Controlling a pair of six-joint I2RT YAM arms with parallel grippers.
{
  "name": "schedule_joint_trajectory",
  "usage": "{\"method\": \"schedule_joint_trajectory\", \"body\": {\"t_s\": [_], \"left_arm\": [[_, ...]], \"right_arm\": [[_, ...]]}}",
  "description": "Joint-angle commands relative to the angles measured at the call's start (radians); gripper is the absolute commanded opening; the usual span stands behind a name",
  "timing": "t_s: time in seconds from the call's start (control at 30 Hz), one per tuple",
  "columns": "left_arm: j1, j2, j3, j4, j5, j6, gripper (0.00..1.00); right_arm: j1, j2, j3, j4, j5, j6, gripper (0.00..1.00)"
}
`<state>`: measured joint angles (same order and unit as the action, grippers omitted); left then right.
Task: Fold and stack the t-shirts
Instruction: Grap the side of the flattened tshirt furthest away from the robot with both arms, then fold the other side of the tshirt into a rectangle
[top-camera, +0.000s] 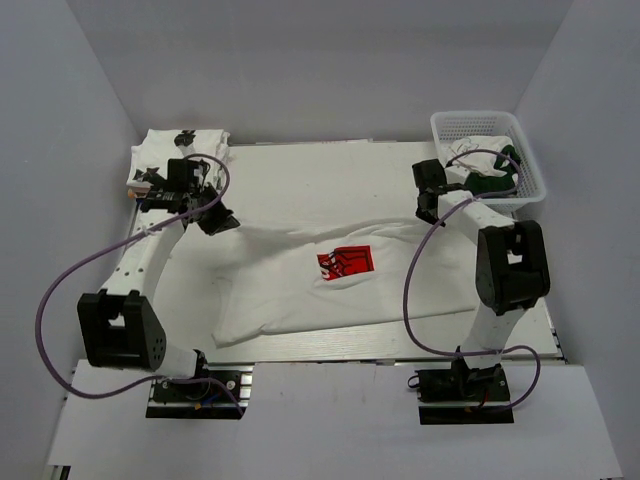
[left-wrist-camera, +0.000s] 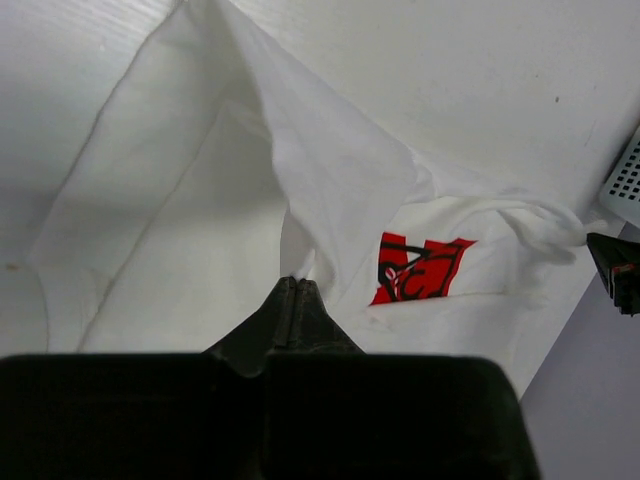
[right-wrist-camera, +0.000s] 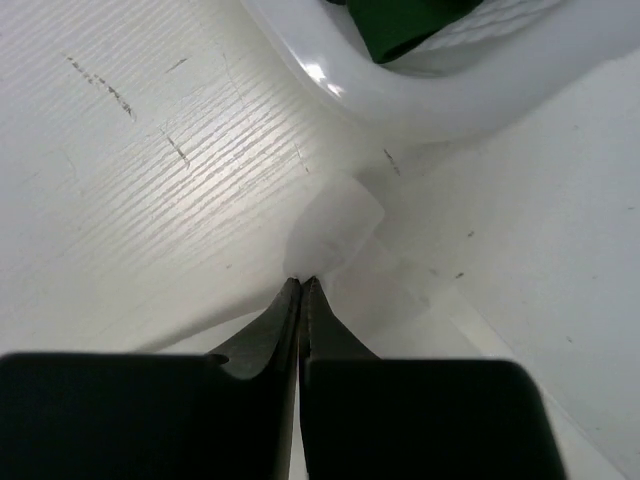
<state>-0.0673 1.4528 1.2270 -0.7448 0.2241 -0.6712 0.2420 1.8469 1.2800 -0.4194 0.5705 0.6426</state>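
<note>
Both arms are extended forward, wrists angled downward; the left gripper and right gripper are seen with jaws apparently pressed together.

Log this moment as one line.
left hand: shut on red-logo t-shirt | right hand: shut on same t-shirt | t-shirt: unfolded on table

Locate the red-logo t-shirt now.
Top view: the red-logo t-shirt lies mid-table, stretched from the left gripper to the right gripper beside the basket.
</note>
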Motion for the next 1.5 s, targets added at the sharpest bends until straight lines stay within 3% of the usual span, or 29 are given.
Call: {"method": "schedule_joint_trajectory", "body": {"t_s": [0.0, 0.4, 0.73, 0.97, 1.07, 1.13, 1.17, 1.2, 1.27, 1.3, 1.33, 1.47], "left_arm": [[0.004, -0.119, -0.035, -0.082, -0.018, -0.021, 0.0], [-0.005, -0.4, -0.286, -0.251, 0.027, -0.079, 0.0], [-0.014, -0.499, -0.339, -0.41, 0.178, -0.047, 0.0], [-0.014, -0.549, -0.506, -0.459, 0.212, -0.019, 0.0], [-0.014, -0.562, -0.515, -0.518, 0.139, -0.008, 0.31], [-0.014, -0.562, -0.506, -0.531, 0.13, 0.001, 0.65], [-0.014, -0.562, -0.491, -0.531, 0.13, 0.001, 0.86], [-0.014, -0.531, -0.48, -0.521, 0.117, 0.001, 1.0], [-0.014, -0.502, -0.445, -0.487, 0.116, 0.01, 1.0], [-0.014, -0.487, -0.43, -0.434, 0.116, 0.01, 1.0], [-0.014, -0.455, -0.416, -0.397, 0.116, 0.01, 1.0], [-0.014, -0.373, -0.371, -0.182, 0.116, 0.01, 1.0]], "right_arm": [[0.0, -0.089, -0.051, 0.062, 0.052, -0.027, 0.0], [-0.003, -0.305, -0.238, 0.156, -0.017, -0.112, 0.0], [-0.006, -0.373, -0.32, 0.165, -0.038, -0.123, 0.0], [-0.007, -0.387, -0.39, 0.215, -0.055, -0.138, 0.0], [-0.009, -0.383, -0.419, 0.194, -0.028, -0.12, 0.03], [-0.006, -0.374, -0.429, 0.144, 0.015, -0.08, 0.13], [-0.01, -0.373, -0.432, 0.128, 0.043, -0.067, 0.21], [-0.007, -0.376, -0.433, 0.116, 0.064, -0.048, 0.4], [-0.009, -0.383, -0.444, 0.091, 0.087, -0.029, 0.55], [-0.009, -0.387, -0.446, 0.082, 0.094, -0.02, 0.79], [-0.006, -0.397, -0.432, 0.062, 0.1, -0.021, 0.9], [-0.007, -0.434, -0.383, 0.022, 0.124, -0.041, 0.9]]}}
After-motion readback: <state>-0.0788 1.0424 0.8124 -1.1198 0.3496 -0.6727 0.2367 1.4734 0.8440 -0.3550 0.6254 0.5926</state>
